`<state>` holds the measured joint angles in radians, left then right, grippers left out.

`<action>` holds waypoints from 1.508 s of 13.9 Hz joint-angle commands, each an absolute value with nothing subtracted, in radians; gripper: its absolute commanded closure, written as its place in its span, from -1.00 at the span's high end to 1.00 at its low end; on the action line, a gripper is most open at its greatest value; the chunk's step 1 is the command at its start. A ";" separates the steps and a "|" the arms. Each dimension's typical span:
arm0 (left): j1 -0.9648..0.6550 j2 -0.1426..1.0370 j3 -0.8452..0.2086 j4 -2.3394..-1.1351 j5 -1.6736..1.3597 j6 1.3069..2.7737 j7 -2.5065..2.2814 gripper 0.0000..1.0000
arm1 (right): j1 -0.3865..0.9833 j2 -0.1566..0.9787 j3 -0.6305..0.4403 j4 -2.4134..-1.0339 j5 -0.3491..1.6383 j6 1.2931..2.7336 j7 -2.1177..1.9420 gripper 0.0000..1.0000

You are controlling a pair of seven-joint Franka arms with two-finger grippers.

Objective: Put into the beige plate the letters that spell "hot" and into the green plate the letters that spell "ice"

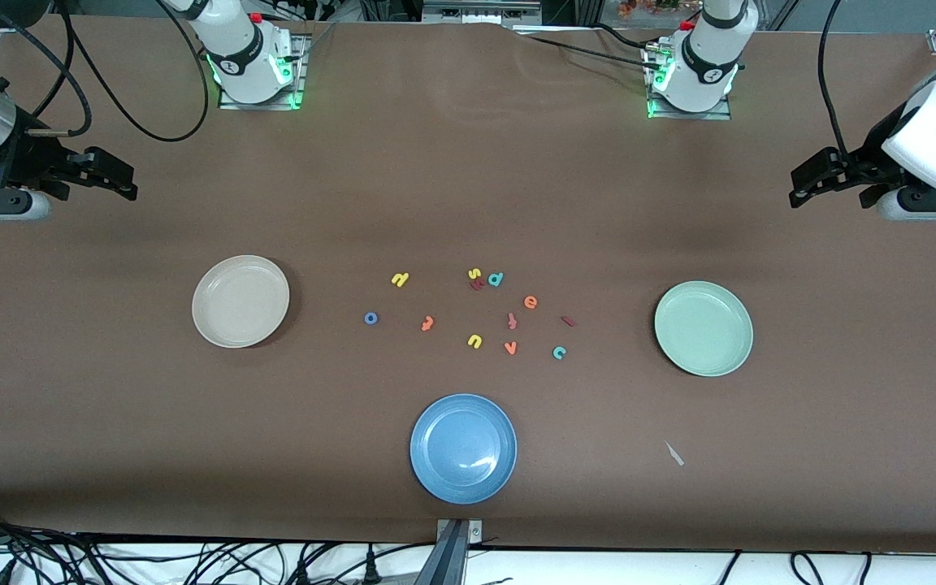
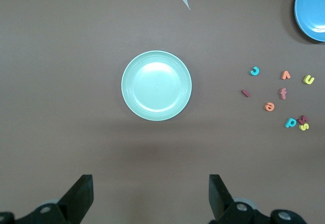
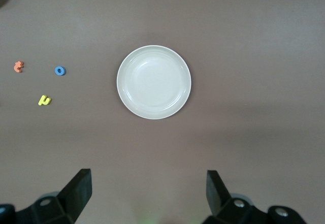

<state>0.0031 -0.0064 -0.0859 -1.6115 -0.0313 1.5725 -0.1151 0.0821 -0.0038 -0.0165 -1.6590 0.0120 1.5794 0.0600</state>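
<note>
The yellow h (image 1: 400, 279), blue o (image 1: 370, 318) and orange t (image 1: 427, 323) lie on the brown table (image 1: 468, 187) between the two plates, toward the beige plate (image 1: 216, 325), which is bare. The orange e (image 1: 530, 302), red i (image 1: 569, 321) and teal c (image 1: 559, 352) lie nearer the green plate (image 1: 728, 349), also bare. The blue plate (image 1: 435, 471) sits nearest the camera. The right gripper (image 3: 148, 193) waits above the table near the beige plate, fingers apart and holding nothing; the left gripper (image 2: 151, 196) waits likewise near the green one.
</note>
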 commanded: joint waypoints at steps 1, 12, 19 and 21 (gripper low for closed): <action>0.005 0.003 -0.086 -1.588 -0.041 1.569 -0.117 1.00 | 0.086 -0.012 -0.017 -1.632 0.028 1.554 0.069 1.00; 0.000 0.003 -0.086 -1.588 -0.041 1.569 -0.118 1.00 | 0.087 0.000 -0.018 -1.631 0.028 1.560 0.069 1.00; 0.003 0.003 -0.086 -1.589 -0.043 1.569 -0.117 1.00 | 0.094 0.002 -0.020 -1.634 0.012 1.555 0.066 1.00; 0.003 0.003 -0.086 -1.589 -0.043 1.569 -0.117 1.00 | 0.094 0.002 -0.020 -1.638 0.012 1.548 0.067 1.00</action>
<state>0.0022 -0.0063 -0.0859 -1.6115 -0.0313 1.5725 -0.1151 0.0874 0.0028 -0.0153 -1.6463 0.0119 1.5730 0.0601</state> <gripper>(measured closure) 0.000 0.000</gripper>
